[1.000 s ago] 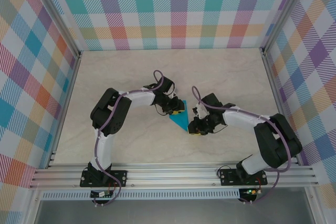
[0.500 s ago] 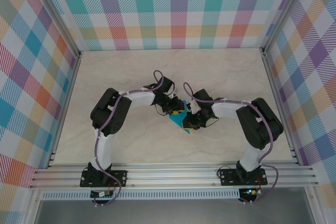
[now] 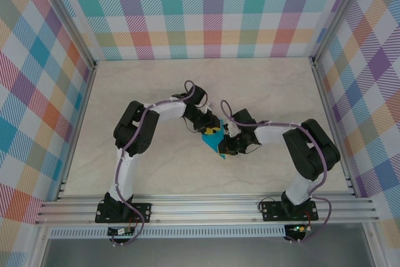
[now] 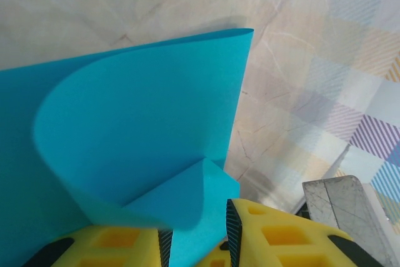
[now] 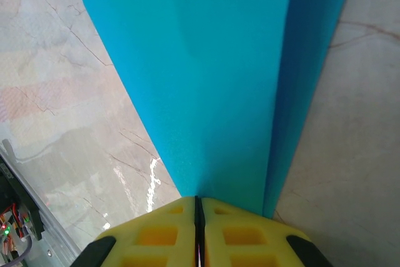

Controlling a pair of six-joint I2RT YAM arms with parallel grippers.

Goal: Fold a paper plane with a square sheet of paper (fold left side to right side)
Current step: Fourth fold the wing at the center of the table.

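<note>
- While the right claw (image 5: 197, 203) is closed flat on the near edge of the square sheet of paper (image 5: 206, 73), its yellow pads meet with no gap; from the wrist view the sheet runs straight ahead out of that pinch, and a darker layer lies along its right side.
- From above, the sheet lies mid-bench (image 3: 156, 92), directly between the two claws; its long axis runs on a diagonal, from the far-left end under the left claw (image 4: 199, 232) to the near-right point by the right claw.
- The left claw's jaws stand partly apart; a folded corner of the sheet sits in the gap and a loose flap curls up and over beside it; whether the pads truly bear on the paper I cannot tell, so I judge it a loose hold at best.
- The coming move likely turns on that curled flap: it rises on the left claw's side and must travel toward the right claw's side; the right claw serves as the anchor and the left claw, touching the flap, is the nearer one to carry it.
- Count: one sheet, partly folded and not yet a dart; two arms; two claws; nothing else rests on the bench.
</note>
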